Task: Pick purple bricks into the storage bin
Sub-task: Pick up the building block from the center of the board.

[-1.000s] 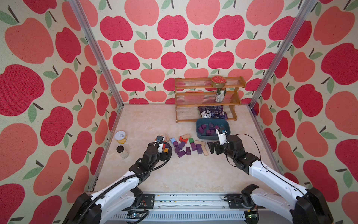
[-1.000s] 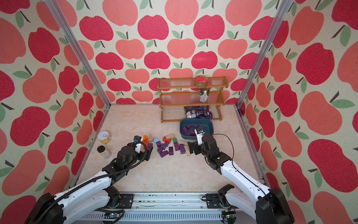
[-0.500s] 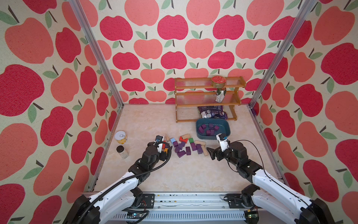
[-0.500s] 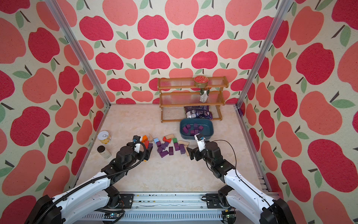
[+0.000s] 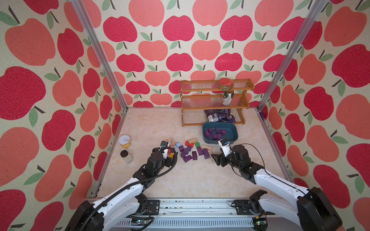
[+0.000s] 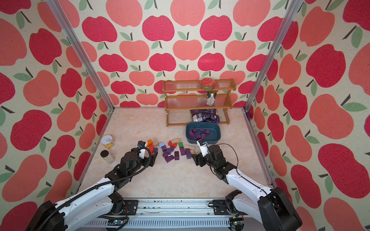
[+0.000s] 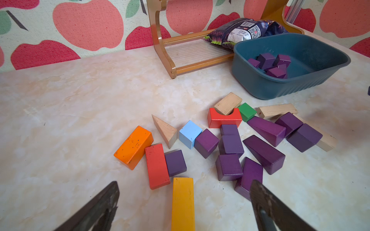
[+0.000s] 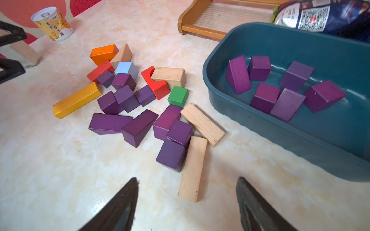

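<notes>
In both top views the purple bricks lie scattered between the arms; the storage bin stands beyond the right gripper and holds several purple bricks.
Left wrist view: left gripper spread, empty; a yellow block lies lengthwise between its jaws.
Right wrist view: right gripper spread, empty; the nearest purple cube sits just ahead, touching a tan plank; right arm judged the nearer to this cube and to the bin.

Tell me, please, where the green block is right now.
In a top view the green block lies on the table beside the red arch block, by the near left corner of the storage bin.
</notes>
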You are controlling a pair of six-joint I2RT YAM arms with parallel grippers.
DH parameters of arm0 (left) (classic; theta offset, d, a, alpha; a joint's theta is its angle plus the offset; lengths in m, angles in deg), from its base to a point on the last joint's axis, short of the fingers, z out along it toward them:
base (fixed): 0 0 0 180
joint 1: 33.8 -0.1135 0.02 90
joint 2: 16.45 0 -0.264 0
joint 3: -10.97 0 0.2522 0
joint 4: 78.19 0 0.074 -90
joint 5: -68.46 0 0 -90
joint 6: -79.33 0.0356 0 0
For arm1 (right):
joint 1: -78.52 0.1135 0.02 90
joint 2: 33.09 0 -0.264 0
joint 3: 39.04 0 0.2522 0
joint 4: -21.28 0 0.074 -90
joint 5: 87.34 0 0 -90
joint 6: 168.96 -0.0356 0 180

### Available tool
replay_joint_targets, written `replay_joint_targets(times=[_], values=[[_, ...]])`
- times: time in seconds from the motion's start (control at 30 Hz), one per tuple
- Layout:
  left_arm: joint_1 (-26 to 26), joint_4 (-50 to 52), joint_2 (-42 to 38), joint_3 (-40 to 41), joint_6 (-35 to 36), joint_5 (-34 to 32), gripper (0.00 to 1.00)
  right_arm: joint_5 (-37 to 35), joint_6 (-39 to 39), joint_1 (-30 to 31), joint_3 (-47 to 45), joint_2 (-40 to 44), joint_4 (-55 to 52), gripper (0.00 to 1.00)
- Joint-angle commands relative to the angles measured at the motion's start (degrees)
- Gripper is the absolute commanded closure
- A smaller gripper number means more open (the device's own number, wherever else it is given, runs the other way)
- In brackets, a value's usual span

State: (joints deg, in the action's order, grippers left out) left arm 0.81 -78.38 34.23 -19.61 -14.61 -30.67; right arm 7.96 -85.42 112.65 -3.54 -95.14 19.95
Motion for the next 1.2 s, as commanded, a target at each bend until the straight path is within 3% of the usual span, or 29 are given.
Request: replay_joint_targets(times=[0.0,0.1,0.33,0.63,1.17], values=[[-0.33,-0.10,0.04,0.46,0.53,-0.61,0.01,-1.59,-1.58,0.66,1.52,-1.45,-1.00,0.26],[-0.32,-0.01,-0.06,0.47,0.53,-0.72,0.01,-2.01,-1.67,1.62,2.18,-2.67,-1.68,0.32],[-0.33,0.02,0.16,0.32,0.57,-0.65,0.01,-7.50,-3.33,4.40,3.91,-6.43,-3.46,0.31],[-0.33,0.15,0.49,0.21,0.52,-0.63,0.01,-5.13,-7.42,5.22,5.34,-12.72,0.17,0.36],[-0.33,0.41,0.91,-0.06,0.57,-0.76,0.01,-5.55,-7.52,7.50,9.55,-18.97,-0.99,0.43]])
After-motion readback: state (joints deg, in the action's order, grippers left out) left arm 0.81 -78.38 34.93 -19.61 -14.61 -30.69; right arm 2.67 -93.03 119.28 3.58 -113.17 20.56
